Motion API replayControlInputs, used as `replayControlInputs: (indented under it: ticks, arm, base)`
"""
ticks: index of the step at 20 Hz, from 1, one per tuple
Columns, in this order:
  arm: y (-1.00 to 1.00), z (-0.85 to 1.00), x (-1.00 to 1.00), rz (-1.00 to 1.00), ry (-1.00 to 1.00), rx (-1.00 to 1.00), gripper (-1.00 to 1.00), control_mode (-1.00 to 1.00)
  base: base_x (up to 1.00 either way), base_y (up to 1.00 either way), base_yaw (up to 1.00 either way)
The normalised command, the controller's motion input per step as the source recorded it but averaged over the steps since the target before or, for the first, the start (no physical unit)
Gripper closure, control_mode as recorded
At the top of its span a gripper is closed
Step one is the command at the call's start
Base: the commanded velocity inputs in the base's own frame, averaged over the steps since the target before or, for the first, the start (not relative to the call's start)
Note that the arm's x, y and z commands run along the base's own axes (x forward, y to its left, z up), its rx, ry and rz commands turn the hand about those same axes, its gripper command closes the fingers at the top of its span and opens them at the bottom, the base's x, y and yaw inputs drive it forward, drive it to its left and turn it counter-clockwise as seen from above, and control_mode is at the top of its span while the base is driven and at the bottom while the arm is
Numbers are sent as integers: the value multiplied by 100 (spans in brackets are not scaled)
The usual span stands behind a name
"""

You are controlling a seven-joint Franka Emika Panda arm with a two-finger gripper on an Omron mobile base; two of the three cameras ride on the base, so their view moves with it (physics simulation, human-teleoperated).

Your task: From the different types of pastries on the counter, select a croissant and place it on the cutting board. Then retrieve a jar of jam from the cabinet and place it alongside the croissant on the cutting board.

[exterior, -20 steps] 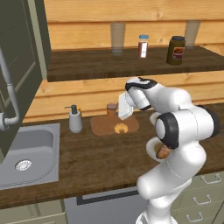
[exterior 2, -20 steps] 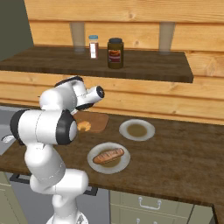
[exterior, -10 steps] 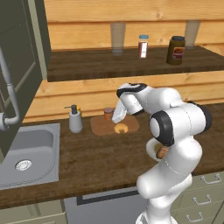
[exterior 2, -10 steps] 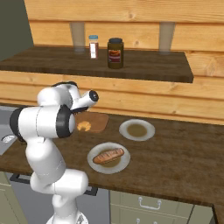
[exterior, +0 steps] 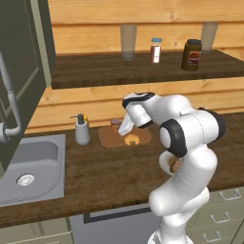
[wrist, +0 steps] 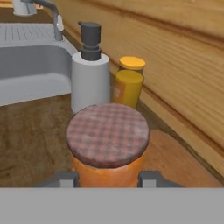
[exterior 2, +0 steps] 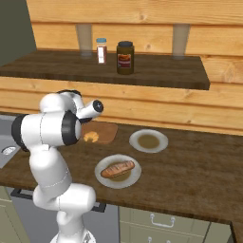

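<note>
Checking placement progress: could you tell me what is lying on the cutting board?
The croissant lies on the cutting board; the jar of jam, between the tool's fingertips, is over it. Contact underneath is hidden.

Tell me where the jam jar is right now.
In the hand view the jar of jam sits between the fingers, over the cutting board, just in front of the soap dispenser.

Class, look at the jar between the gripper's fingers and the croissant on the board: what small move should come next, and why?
Probably lower the jar further onto the board, without opening the gripper yet. It is shut on the jam jar, which seems to sit over the cutting board beside the croissant, so it still has to come down onto the board before releasing it.
</note>
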Motion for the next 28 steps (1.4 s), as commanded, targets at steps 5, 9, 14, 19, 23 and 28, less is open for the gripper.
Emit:
replayControlInputs:
  ticks: [5,9,14,19,23,28]
  arm:
    - [0,-28,39,7,-1,0,100,-100]
    - [0,-37,25,11,-2,0,100,-100]
    - [3,-9,1,6,-4,0,100,-100]
    - [7,-8,3,2,-2,0,100,-100]
    - [7,-21,0,2,-1,0,100,-100]
    - [3,-28,0,1,0,0,-100,-100]
  base:
    - [0,0,0]
    - [0,0,0]
    - [0,0,0]
    - [0,0,0]
    - [0,0,0]
    - [0,0,0]
